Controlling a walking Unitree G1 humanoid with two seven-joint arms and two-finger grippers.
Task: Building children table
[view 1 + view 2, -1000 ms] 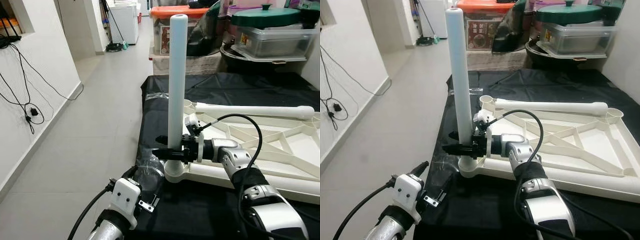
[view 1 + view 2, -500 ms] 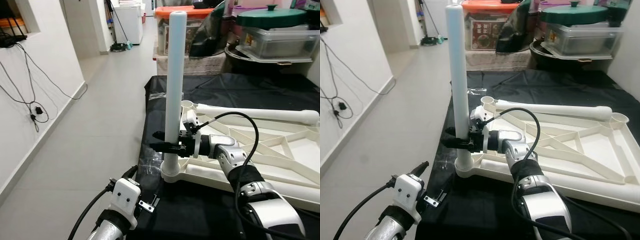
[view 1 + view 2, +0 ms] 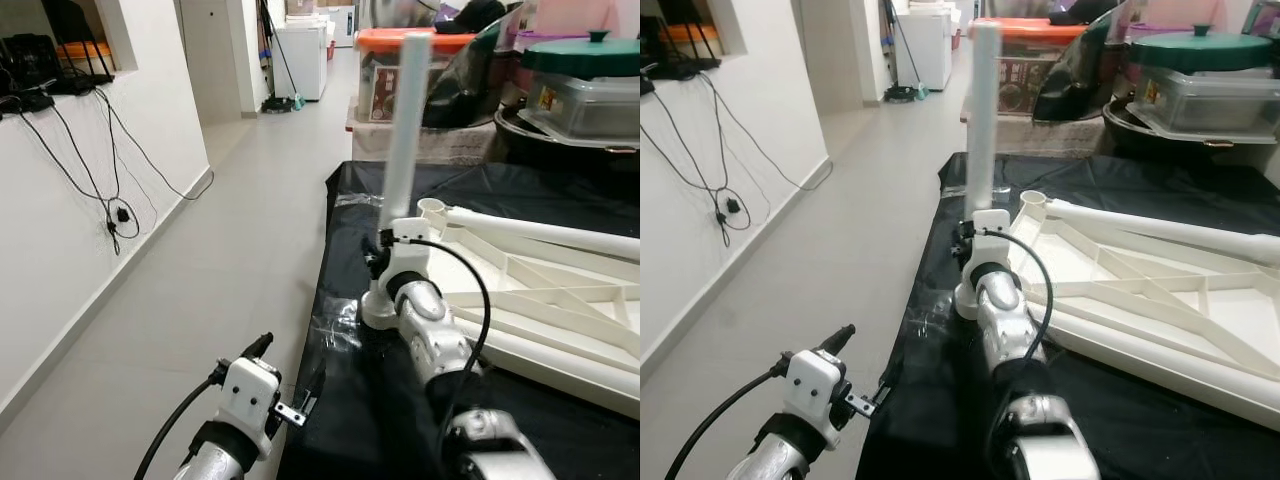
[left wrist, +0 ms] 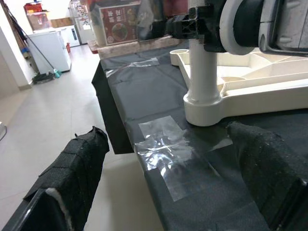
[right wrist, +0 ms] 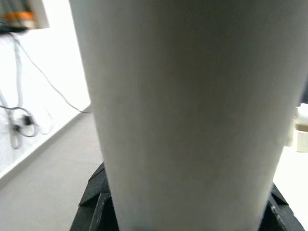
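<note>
Your right gripper (image 3: 378,256) is clamped on the upright white table leg (image 3: 404,130), low on the shaft — the leg stands in the corner socket (image 4: 203,108) of the upturned white tabletop (image 3: 1160,300), which lies on a black-covered surface (image 4: 144,91). A second leg (image 3: 540,230) lies flat along the tabletop's far edge. Your left gripper (image 4: 173,183) hangs low beside the near corner, fingers (image 4: 79,159) apart, holding nothing. Clear plastic film (image 4: 166,144) lies on the black cover, just beside the socket.
</note>
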